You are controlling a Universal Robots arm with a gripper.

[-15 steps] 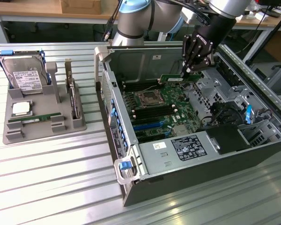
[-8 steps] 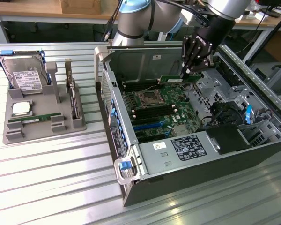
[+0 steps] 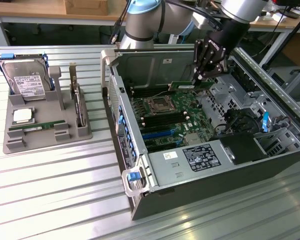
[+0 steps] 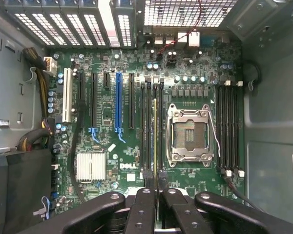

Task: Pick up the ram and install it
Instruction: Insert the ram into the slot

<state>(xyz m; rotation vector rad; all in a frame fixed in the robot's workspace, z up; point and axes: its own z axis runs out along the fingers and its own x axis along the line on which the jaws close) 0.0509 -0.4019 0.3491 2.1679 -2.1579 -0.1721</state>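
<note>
Gripper [image 3: 200, 78] grips thin green ram [image 3: 190, 85].

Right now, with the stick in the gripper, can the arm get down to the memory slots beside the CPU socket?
Probably yes. The gripper holds the ram edge-down over the open case, above the memory slots next to the CPU socket. The slots look bare, and no cable crosses them.
</note>
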